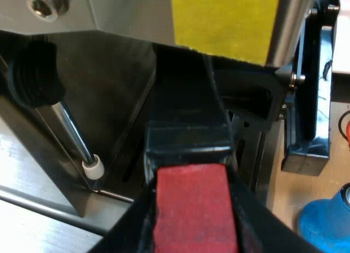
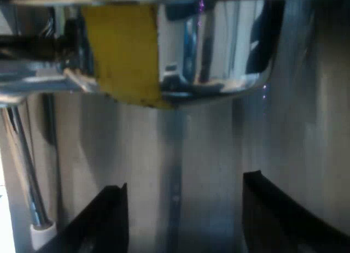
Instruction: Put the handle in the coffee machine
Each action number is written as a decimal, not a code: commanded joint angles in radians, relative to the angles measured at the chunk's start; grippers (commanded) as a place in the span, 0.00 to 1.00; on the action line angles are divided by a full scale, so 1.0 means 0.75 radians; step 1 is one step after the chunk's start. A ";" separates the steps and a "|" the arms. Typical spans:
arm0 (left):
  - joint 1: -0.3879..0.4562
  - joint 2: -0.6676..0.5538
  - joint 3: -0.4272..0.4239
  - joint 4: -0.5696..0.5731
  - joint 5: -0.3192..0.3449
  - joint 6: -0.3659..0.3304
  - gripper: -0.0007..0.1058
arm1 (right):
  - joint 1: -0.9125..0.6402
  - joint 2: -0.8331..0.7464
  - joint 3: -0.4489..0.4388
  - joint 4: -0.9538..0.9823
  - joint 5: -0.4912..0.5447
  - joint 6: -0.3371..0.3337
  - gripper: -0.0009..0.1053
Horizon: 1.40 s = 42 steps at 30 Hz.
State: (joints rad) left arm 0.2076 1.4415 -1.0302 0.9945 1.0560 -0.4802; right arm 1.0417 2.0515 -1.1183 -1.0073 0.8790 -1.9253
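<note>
While under the machine [image 1: 126, 18], the handle [image 1: 188, 138] lies gripped between left fingers [image 1: 258, 223].

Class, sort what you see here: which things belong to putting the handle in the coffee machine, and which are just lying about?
Job in hand:
- handle with red end, gripped by the left hand
- espresso machine, whose front takes it

Just lying about:
- blue tamper
- steam wand with white tip
- right hand, open and empty

A pale wooden table [image 1: 313, 188] carries the espresso machine [image 1: 126, 18], with a blue tamper [image 1: 327, 224] standing just beside it.
</note>
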 commanded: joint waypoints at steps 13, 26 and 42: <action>0.003 -0.034 -0.028 0.036 0.228 0.045 0.02 | -0.005 -0.006 -0.015 -0.226 -0.013 -0.161 0.45; 0.003 -0.034 -0.028 0.036 0.228 0.045 0.02 | -0.028 -0.006 -0.015 -0.259 -0.130 -0.161 0.45; 0.003 -0.034 -0.028 0.036 0.228 0.045 0.02 | -0.028 -0.006 -0.022 -0.369 -0.072 -0.220 0.45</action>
State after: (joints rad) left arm 0.2094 1.4415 -1.0302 0.9954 1.0560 -0.4802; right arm 1.0245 2.0559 -1.1223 -1.2163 0.8342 -2.0712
